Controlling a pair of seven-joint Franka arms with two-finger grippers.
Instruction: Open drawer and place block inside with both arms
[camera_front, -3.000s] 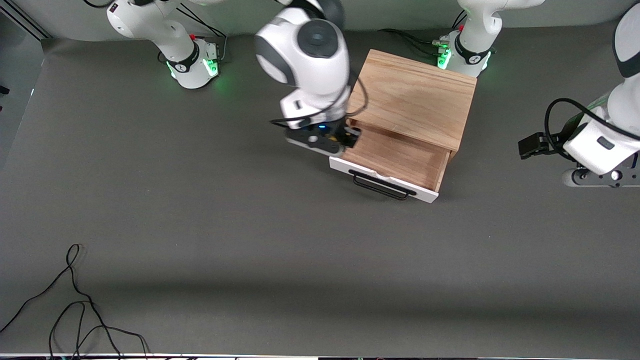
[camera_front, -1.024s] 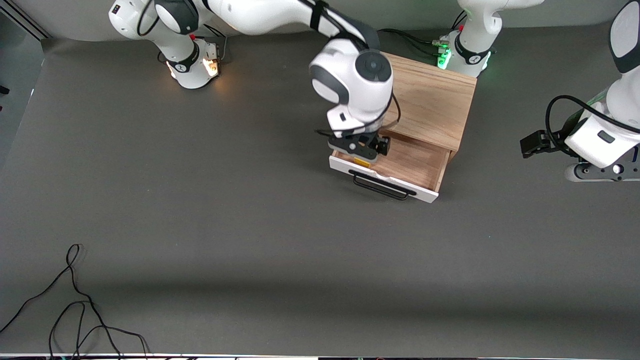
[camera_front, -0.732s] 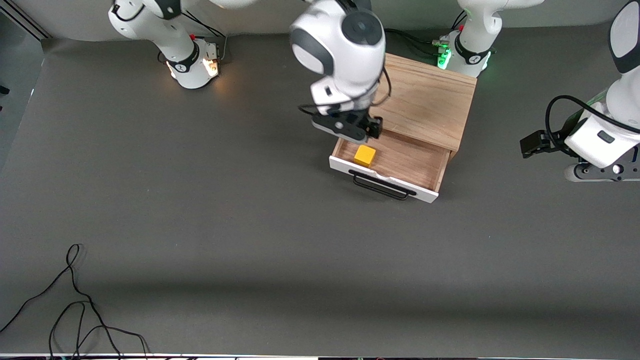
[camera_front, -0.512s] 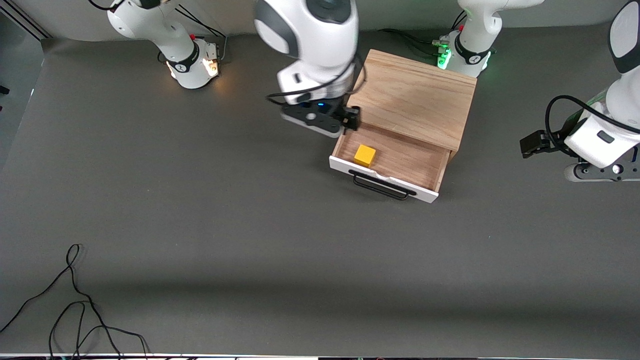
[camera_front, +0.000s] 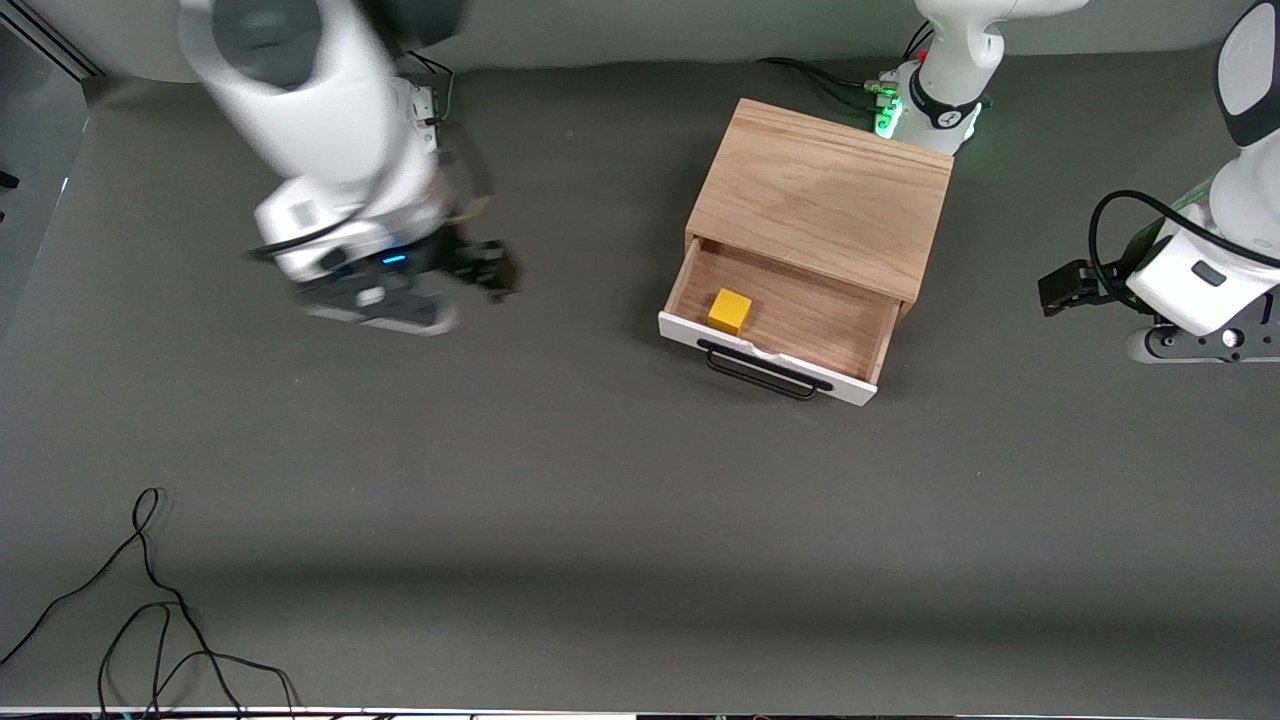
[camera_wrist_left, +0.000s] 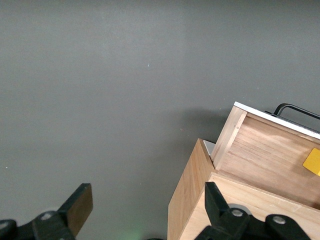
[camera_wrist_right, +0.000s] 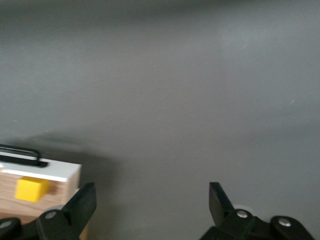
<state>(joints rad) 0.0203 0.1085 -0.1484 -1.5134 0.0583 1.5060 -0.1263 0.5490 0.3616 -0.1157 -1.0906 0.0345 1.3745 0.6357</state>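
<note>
Now the drawer (camera_front: 790, 325) is pulled out of the oak box (camera_front: 825, 195), block (camera_front: 730, 311) inside near the white front panel (camera_front: 765, 360), at the corner toward the right arm's end. Right gripper (camera_front: 440, 290) over bare table (camera_front: 560, 500) well clear of the box, fingers spread wide, empty. Left gripper (camera_wrist_left: 145, 212) over the table beside the box, fingers apart, empty

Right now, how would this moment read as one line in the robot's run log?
drawer: open | block: inside drawer | right gripper: open, empty, over bare table | left gripper: open, empty, waiting beside box
</note>
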